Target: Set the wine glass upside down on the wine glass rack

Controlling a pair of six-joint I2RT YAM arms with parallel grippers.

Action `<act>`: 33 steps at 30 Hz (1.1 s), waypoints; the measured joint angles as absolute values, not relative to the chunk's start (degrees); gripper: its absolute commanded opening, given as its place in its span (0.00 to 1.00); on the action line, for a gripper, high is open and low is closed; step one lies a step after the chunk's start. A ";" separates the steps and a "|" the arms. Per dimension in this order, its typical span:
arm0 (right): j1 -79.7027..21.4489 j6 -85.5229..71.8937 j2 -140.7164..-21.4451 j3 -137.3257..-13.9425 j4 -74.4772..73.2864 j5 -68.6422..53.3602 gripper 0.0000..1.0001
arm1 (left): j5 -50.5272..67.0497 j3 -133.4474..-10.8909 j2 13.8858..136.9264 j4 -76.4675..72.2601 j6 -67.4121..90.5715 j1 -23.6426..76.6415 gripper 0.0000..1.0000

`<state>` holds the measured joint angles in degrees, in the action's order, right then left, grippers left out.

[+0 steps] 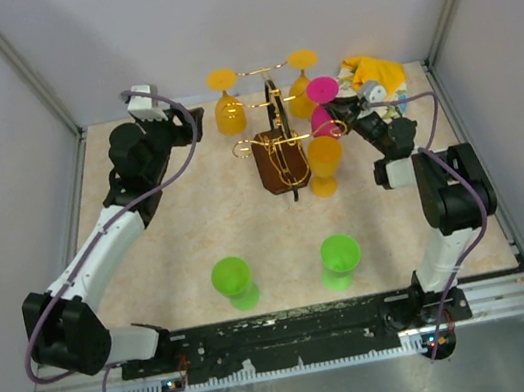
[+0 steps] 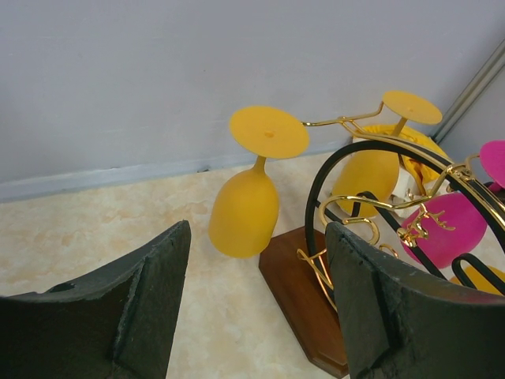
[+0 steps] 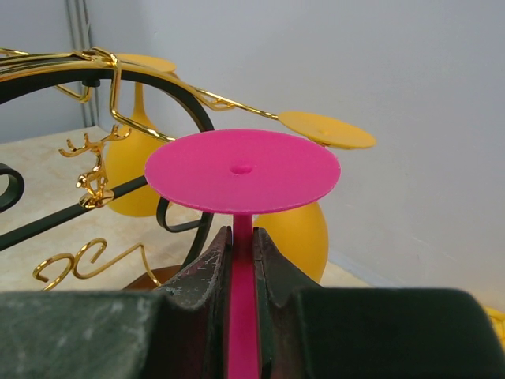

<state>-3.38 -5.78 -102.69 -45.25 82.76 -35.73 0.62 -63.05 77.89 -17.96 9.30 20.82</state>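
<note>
- Top view: the wine glass rack [image 1: 279,144] stands in mid-table with two yellow glasses [image 1: 229,112] already hanging from it, feet up. The pink wine glass [image 1: 322,91] is held just right of the rack, close to its right-hand arms, and is already inverted. The right gripper [image 1: 339,116] reaches it from the side away from the rack. Two green glasses [image 1: 230,276] stand upright on the table [image 1: 188,234] on the near side of the rack, well apart from it.
- Left wrist view: the left gripper [image 2: 260,233] sits left of the rack with its jaws spread wide and nothing between them. It looks past a hanging yellow glass and the rack's wooden base [image 2: 304,304]. The pink bowl shows beyond the rack's wire.
- Right wrist view: the two fingers [image 3: 207,276] are pressed onto the pink stem just below the foot, with the foot disc flat on top. The rack's gold arm runs behind the disc, and the disc hides any wire under the foot.
- Progress, as I judge it: pickup, flip and carry are done. Resting the foot on the wire and letting go are left.
</note>
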 measured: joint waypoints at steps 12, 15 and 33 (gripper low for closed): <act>-3.81 -5.80 -102.69 -44.77 83.90 -37.54 0.27 | 0.64 -62.65 77.89 -17.91 9.69 20.78 0.75; -4.05 -5.56 -102.19 -43.48 84.27 -37.28 0.34 | 0.64 -62.63 77.89 -17.87 9.91 20.78 0.75; -1.41 -1.45 -86.98 -36.45 73.06 -32.25 0.51 | 0.97 -62.65 77.67 -14.63 11.16 20.73 0.75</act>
